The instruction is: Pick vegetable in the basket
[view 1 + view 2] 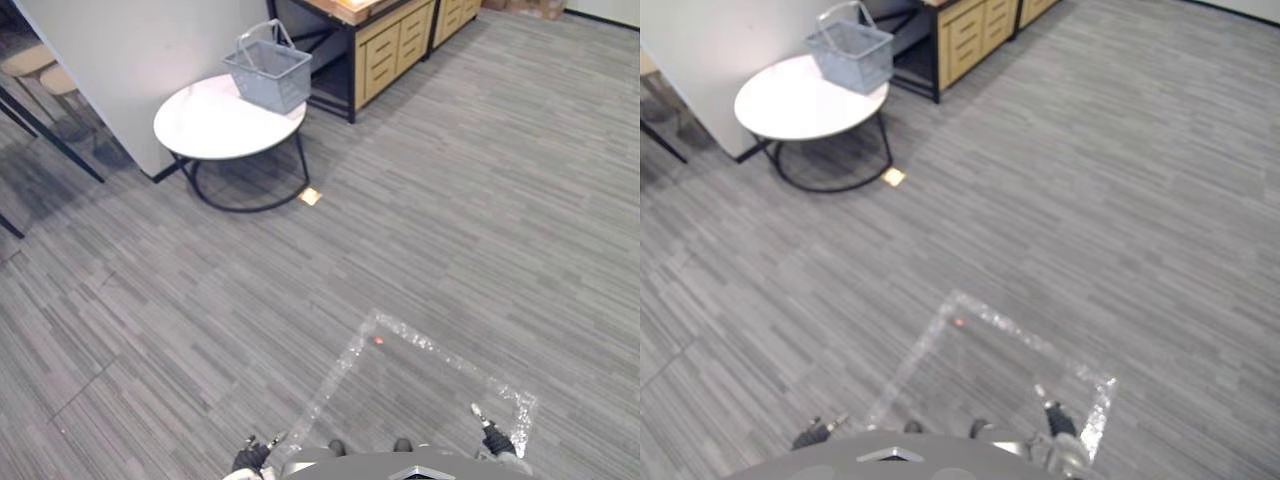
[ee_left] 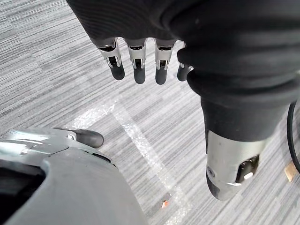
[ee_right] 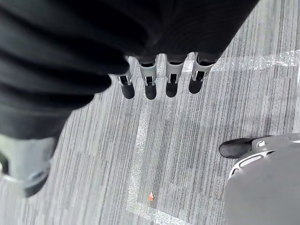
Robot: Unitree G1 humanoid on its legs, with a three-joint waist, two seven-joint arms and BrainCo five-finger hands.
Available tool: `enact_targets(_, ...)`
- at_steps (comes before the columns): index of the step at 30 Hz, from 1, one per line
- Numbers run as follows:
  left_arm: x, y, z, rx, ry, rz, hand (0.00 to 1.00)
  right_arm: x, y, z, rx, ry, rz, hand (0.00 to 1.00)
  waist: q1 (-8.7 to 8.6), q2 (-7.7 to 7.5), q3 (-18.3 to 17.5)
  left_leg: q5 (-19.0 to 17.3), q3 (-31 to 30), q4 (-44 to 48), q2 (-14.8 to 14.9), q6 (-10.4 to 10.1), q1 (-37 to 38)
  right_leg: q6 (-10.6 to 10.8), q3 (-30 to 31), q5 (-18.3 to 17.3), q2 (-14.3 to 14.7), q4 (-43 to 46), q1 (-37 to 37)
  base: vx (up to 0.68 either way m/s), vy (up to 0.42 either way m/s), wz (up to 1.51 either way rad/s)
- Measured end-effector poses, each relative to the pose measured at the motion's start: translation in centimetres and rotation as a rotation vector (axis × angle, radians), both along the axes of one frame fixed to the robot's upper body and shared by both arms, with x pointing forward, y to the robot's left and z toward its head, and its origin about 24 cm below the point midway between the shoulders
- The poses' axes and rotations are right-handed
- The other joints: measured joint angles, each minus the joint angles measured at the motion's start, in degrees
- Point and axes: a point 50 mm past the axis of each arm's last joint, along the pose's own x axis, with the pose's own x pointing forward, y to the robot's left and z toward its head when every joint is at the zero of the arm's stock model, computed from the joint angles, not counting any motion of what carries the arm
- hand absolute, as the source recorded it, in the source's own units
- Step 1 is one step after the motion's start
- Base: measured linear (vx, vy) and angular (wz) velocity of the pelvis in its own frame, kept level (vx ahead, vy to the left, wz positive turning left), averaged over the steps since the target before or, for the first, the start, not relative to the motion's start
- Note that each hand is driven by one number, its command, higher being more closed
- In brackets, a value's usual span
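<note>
A grey wire basket (image 1: 268, 72) with a raised handle stands on the far edge of a round white table (image 1: 210, 125) at the upper left, several steps away; the basket (image 1: 852, 52) shows nothing inside from here. My left hand (image 1: 250, 458) hangs at the bottom edge, left of centre, and my right hand (image 1: 495, 437) hangs at the bottom right. In the left wrist view the left hand's fingers (image 2: 137, 61) are straight and hold nothing. The right hand's fingers (image 3: 159, 79) also hang straight and empty over the carpet.
Grey striped carpet with a taped square (image 1: 430, 370) and a small orange dot (image 1: 378, 341) lies just ahead. A wooden drawer cabinet (image 1: 385, 45) stands behind the table. A white partition wall (image 1: 120, 60) rises at the far left, with chair legs (image 1: 50, 130) beside it.
</note>
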Motion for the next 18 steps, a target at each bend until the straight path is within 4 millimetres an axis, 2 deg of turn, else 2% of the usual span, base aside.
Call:
enact_targets(1,0.0,0.0,0.0,0.001,-0.001,-0.003,0.0,0.0,0.0,0.0,0.002,0.001,0.0,0.0,-0.04,-0.02,0.03,0.0,0.04,0.01,0.0,0.0,0.03,0.0,0.03,0.0,0.0,-0.01,0.01,0.0,0.0,0.0)
enact_targets(2,0.0,0.0,0.0,0.002,0.001,-0.006,0.0,-0.1,0.0,0.0,0.003,0.002,-0.002,0.0,-0.19,0.57,-0.34,-0.01,0.12,0.0,0.0,-0.02,0.1,0.0,0.1,0.0,0.0,-0.02,0.05,0.0,0.0,0.0)
enact_targets(3,0.0,0.0,0.0,0.002,0.002,-0.005,0.0,-0.1,0.0,0.0,0.005,0.005,-0.006,0.0,-0.43,-0.09,0.08,-0.02,0.11,0.0,0.0,-0.03,0.08,-0.01,0.1,0.01,-0.01,-0.02,0.04,0.0,0.0,0.0)
enact_targets(4,0.0,0.0,0.0,0.004,0.003,-0.006,0.0,-0.1,0.0,0.0,0.007,0.007,-0.012,0.0,-0.54,0.4,-0.18,-0.02,0.12,0.0,0.0,-0.03,0.1,-0.01,0.1,0.01,-0.01,-0.02,0.07,-0.03,-0.018,0.0)
enact_targets(6,-0.1,0.1,0.0,0.008,0.006,-0.005,0.0,-0.4,-0.1,-0.1,0.016,0.013,-0.042,0.0,-0.74,-0.01,0.1,-0.04,0.14,0.01,0.01,-0.06,0.13,-0.02,0.12,0.01,-0.01,-0.02,0.08,-0.04,-0.02,0.0)
enact_targets(7,-0.1,0.1,0.0,0.008,0.006,-0.004,0.0,-0.5,-0.1,-0.1,0.016,0.016,-0.043,0.0,-0.77,0.51,-0.21,-0.04,0.15,0.01,0.01,-0.06,0.15,-0.02,0.13,0.01,0.0,-0.02,0.1,0.0,0.0,0.0)
enact_targets(11,-0.1,0.1,0.0,0.013,0.008,0.001,0.0,-1.1,-0.1,-0.3,0.02,0.045,-0.061,0.0,-0.79,-0.22,0.21,-0.07,0.23,0.0,0.04,-0.1,0.17,-0.02,0.21,0.02,0.01,-0.03,0.11,-0.03,-0.017,0.0)
enact_targets(12,-0.1,0.1,0.0,0.013,0.007,0.003,0.0,-1.3,-0.2,-0.3,0.023,0.049,-0.078,0.0,-0.79,0.54,-0.21,-0.07,0.25,0.01,0.05,-0.1,0.17,-0.02,0.23,0.02,0.02,-0.05,0.11,0.0,0.0,0.0)
enact_targets(13,-0.1,0.1,0.0,0.013,0.007,0.011,0.0,-1.5,-0.2,-0.3,0.027,0.056,-0.09,0.0,-0.79,-0.16,0.24,-0.11,0.3,0.01,0.05,-0.15,0.18,-0.02,0.27,0.02,0.02,-0.07,0.12,0.0,0.0,0.0)
enact_targets(15,-0.1,0.1,0.0,0.013,0.007,0.018,0.0,-1.5,-0.2,-0.4,0.03,0.057,-0.094,0.0,-0.8,0.44,-0.01,-0.12,0.32,0.01,0.07,-0.18,0.24,-0.02,0.29,0.02,0.04,-0.11,0.18,0.0,0.0,0.0)
enact_targets(16,-0.2,0.1,0.0,0.013,0.006,0.022,0.0,-1.6,-0.2,-0.4,0.03,0.057,-0.095,0.0,-0.79,-0.32,0.45,-0.18,0.35,0.01,0.09,-0.26,0.24,-0.02,0.34,0.02,0.06,-0.13,0.19,0.0,0.0,0.0)
enact_targets(17,-0.1,0.2,0.0,0.013,0.006,0.022,0.0,-1.5,-0.2,-0.4,0.031,0.057,-0.095,0.0,-0.79,0.33,0.19,-0.18,0.36,0.01,0.1,-0.26,0.31,-0.02,0.34,0.02,0.07,-0.17,0.28,0.0,0.0,0.0)
enact_targets(18,-0.1,0.2,0.0,0.013,0.005,0.027,0.0,-1.5,-0.2,-0.4,0.031,0.057,-0.096,0.0,-0.79,-0.05,0.43,-0.22,0.4,0.01,0.11,-0.33,0.38,-0.02,0.39,0.02,0.08,-0.2,0.33,0.0,0.0,0.0)
